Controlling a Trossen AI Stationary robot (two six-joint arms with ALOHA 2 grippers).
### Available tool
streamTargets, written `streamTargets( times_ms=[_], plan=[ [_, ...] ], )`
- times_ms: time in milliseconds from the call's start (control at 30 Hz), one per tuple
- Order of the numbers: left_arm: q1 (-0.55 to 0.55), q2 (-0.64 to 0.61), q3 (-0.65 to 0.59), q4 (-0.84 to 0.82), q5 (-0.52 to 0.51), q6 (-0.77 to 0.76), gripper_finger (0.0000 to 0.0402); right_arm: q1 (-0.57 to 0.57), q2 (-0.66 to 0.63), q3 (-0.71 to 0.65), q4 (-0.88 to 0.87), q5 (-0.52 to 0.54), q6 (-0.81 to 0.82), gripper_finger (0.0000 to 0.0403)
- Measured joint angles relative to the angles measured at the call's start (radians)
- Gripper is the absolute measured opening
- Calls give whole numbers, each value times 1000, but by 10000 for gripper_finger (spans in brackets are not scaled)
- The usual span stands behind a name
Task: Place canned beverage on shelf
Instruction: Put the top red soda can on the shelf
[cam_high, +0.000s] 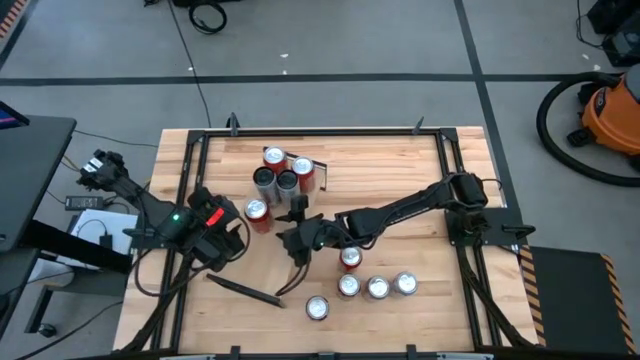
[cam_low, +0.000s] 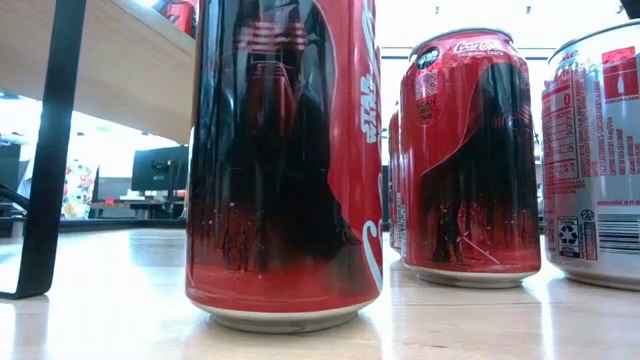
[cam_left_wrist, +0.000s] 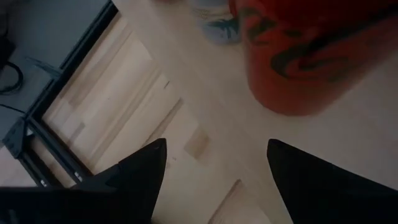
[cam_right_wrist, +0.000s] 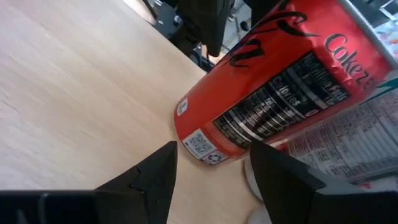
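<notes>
The left gripper (cam_high: 228, 228) is open and empty. The red can (cam_high: 257, 211) stands at its 2 o'clock; centre the jaws before closing. The shelf (cam_low: 120, 60) is at 12 o'clock. The right gripper (cam_high: 298, 238) waits open.

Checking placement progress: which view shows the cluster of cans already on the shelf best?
The high view: it looks down on the cans on the shelf and shows four tops grouped at the table's far middle. The low view catches only a red can's bottom at its top-left edge above the plank. Neither wrist view clearly shows that group.
</notes>
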Motion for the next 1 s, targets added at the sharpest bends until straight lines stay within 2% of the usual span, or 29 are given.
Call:
streamTargets(
  times_ms=[333,600,1000],
  plan=[
    [5,-1,0,10,-110,40,290,-17,16,2,31,-18,27,213],
    [5,-1,1,17,-144,45,290,-15,52,0,56,-10,-28,213],
    [5,-1,1,7,-181,69,290,-4,52,0,87,-66,-32,213]
  ],
)
